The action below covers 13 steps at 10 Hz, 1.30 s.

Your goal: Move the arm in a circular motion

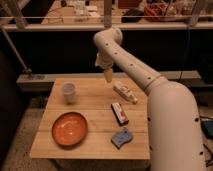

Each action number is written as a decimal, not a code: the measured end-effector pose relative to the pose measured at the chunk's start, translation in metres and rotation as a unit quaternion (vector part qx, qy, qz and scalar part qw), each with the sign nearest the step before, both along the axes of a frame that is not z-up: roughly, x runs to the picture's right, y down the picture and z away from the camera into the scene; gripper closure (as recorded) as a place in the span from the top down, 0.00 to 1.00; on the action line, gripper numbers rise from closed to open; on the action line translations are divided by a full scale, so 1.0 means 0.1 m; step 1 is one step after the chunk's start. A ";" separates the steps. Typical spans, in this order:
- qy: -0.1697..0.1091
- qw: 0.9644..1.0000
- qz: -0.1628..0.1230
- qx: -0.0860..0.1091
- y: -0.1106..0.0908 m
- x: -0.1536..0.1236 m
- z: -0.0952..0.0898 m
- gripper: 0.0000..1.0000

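Note:
The arm (pixel 150 85) is large and cream-white, made of thick rounded tube segments with small dark dots. It rises from the lower right, bends at an elbow (pixel 109 39) near the top middle and turns down. Its gripper (pixel 107 76), a narrow pale tip, hangs above the far edge of the wooden table (pixel 95 102), to the right of the cup and not touching anything. It holds nothing that I can see.
On the table stand a white cup (pixel 68 92), an orange bowl (pixel 69 128), a blue object (pixel 122 137), a red-and-dark flat packet (pixel 119 112) and a pale packet (pixel 125 93). A railing (pixel 55 26) and dark wall lie behind.

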State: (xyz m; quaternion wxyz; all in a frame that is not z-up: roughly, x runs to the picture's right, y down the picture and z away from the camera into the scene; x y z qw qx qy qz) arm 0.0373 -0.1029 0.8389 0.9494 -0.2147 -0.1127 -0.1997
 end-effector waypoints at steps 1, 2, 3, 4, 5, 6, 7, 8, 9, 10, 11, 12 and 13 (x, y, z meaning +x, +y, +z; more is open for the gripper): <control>0.013 1.000 0.027 0.000 -0.03 0.24 0.01 0.80; 0.025 0.998 0.049 0.000 -0.03 0.44 0.00 0.80; 0.040 0.996 0.074 -0.002 0.01 0.68 -0.01 0.80; 0.059 0.993 0.104 -0.006 0.13 0.98 -0.04 0.80; 0.074 0.990 0.123 -0.009 0.25 1.18 -0.09 0.80; 0.087 0.986 0.138 -0.011 0.43 1.34 -0.17 0.80; 0.101 0.983 0.151 -0.011 0.64 1.47 -0.29 0.80; 0.110 0.981 0.159 -0.011 0.84 1.52 -0.41 0.80; 0.120 0.979 0.165 -0.010 1.04 1.54 -0.55 0.80; 0.127 0.978 0.168 -0.010 1.26 1.49 -0.68 0.80; 0.128 0.978 0.166 -0.010 1.38 1.41 -0.77 0.80; 0.124 0.979 0.162 -0.011 1.49 1.25 -0.83 0.80; 0.120 0.980 0.158 -0.012 1.55 1.10 -0.86 0.80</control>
